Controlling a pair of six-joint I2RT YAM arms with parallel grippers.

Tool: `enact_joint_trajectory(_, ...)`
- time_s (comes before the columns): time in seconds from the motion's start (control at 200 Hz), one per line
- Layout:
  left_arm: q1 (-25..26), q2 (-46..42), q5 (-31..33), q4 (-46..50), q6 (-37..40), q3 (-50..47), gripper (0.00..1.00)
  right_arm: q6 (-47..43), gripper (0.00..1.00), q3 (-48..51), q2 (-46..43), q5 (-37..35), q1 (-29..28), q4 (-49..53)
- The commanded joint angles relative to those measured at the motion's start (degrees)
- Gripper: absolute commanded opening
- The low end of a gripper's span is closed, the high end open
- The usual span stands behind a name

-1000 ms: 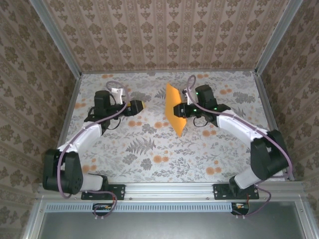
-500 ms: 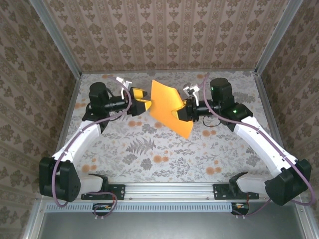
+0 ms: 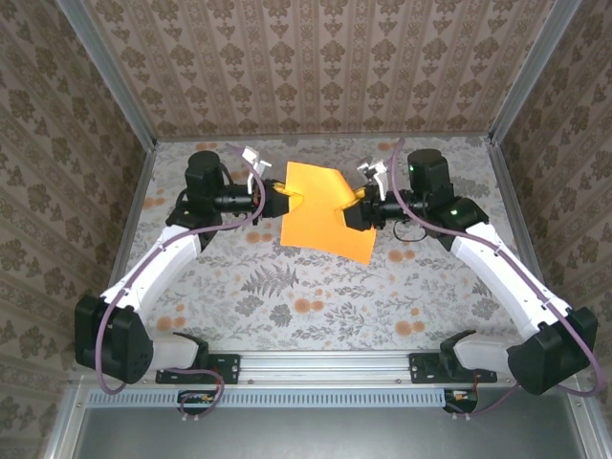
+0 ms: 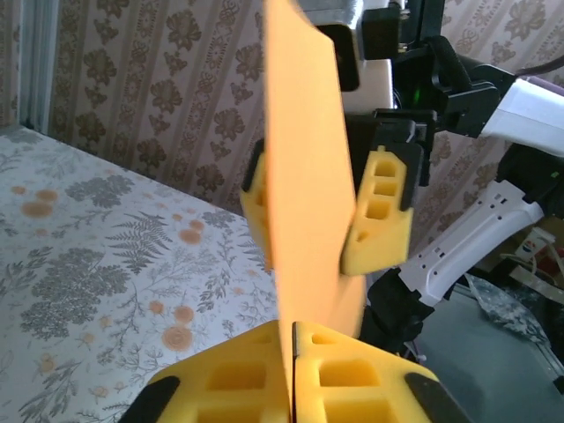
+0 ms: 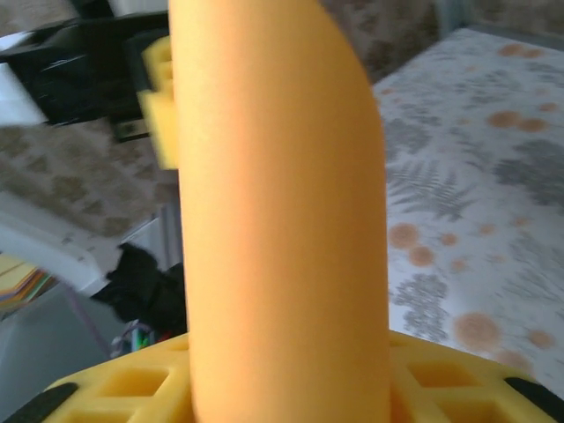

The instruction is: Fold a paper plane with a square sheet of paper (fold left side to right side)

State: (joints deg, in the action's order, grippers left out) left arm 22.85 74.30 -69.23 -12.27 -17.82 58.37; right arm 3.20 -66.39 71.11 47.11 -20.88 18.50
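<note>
Left fingers (image 4: pixel 229 383) are seen closed on the left edge of the square sheet of paper (image 3: pixel 323 206), which is held up off the surface (image 3: pixel 287 296) toward its far middle (between the two arms). Right fingers (image 4: pixel 381 216) are placed on either side of the sheet's right edge; whether it is pinched or merely straddled cannot be told.

Bright, even, diffuse light; faint shadows; square sheet of paper (image 5: pixel 282 203) blurred in right wrist view.
</note>
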Motion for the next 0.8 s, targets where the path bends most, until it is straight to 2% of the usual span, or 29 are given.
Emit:
enact_joint_trajectory(0.0, 0.5, 1.3, 3.5, 2.3, 0.4, -1.5, 0.02, 1.7, 0.52, 2.0, -1.2, -11.4, 2.0, 2.6)
enact_joint_trajectory(0.23, 0.7, 8.5, 17.8, 7.3, -5.3, -4.3, 0.00, 5.4, 0.84, 5.9, -0.6, -28.4, 3.9, 4.2)
enact_joint_trajectory(0.345, 0.8, 14.2, 20.8, 5.8, -9.6, -5.8, 0.00, 8.5, 0.86, 7.4, 0.8, -34.7, 4.1, 4.9)
enact_joint_trajectory(0.45, 0.7, 19.1, 23.1, 5.2, -12.3, -6.4, 0.00, 13.0, 0.86, 9.3, 3.0, -34.7, 4.0, 3.8)
enact_joint_trajectory(0.605, 0.7, 26.7, 26.5, 10.1, -13.1, -4.7, 0.00, 22.2, 0.60, 13.4, 8.1, -27.3, 3.2, -3.7)
enact_joint_trajectory(0.795, 0.4, 31.3, 29.4, 13.1, -10.4, -3.4, 0.00, 29.1, 0.22, 13.2, 20.4, -24.8, -0.7, -11.2)
